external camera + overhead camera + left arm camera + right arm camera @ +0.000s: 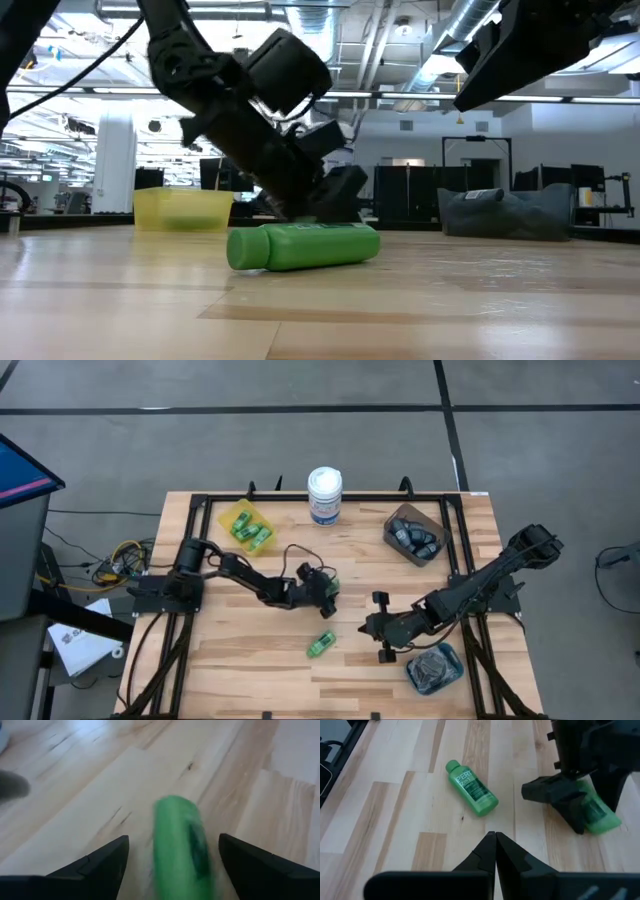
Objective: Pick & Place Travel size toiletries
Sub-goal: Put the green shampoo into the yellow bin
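A bright green mini bottle (180, 845) lies on its side on the wooden table, between the fingers of my open left gripper (172, 865). One finger stands on each side of it with a gap showing, and the right wrist view shows the same bottle (600, 815) under that gripper. The left gripper (326, 592) is near the table's middle, slanting down. A second green bottle (322, 644) lies free on its side nearer the front edge, in the foreground of the low view (305, 246). My right gripper (495, 840) is shut and empty, held above the table to the free bottle's right (384, 652).
At the back left stands a yellow bin (228, 512) with green bottles. A white tub (324, 495) is at the back middle and a brown bin (432, 524) with dark bottles at the back right. A teal bin (452, 656) sits at the front right.
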